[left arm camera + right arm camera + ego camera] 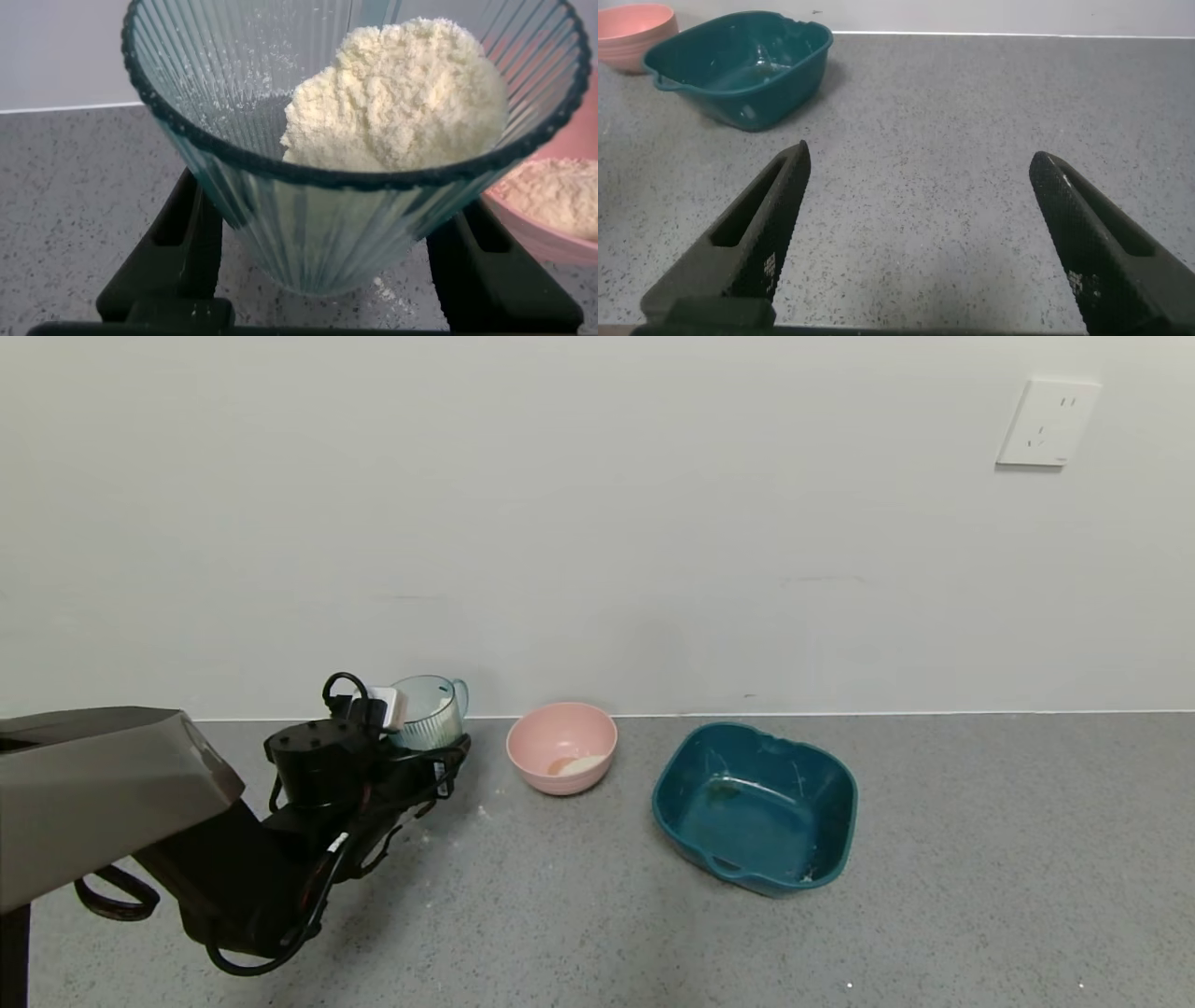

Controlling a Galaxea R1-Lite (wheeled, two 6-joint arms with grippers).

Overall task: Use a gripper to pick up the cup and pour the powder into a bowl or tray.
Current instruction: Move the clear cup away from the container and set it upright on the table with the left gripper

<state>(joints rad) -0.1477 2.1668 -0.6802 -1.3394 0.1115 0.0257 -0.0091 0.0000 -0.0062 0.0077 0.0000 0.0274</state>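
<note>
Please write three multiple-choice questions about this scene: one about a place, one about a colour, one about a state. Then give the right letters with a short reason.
1. Where does the pink bowl stand?
A. between cup and teal tub
B. inside the tub
C. behind the right tool

2. What colour is the tub?
A. white
B. dark teal
C. yellow

3. What does the cup hold?
A. nothing
B. water
C. a heap of powder

Answers:
1 A: the head view shows the bowl between them.
2 B: its walls are dark teal.
3 C: powder fills the cup, which sits between the left tool's fingers.
</note>
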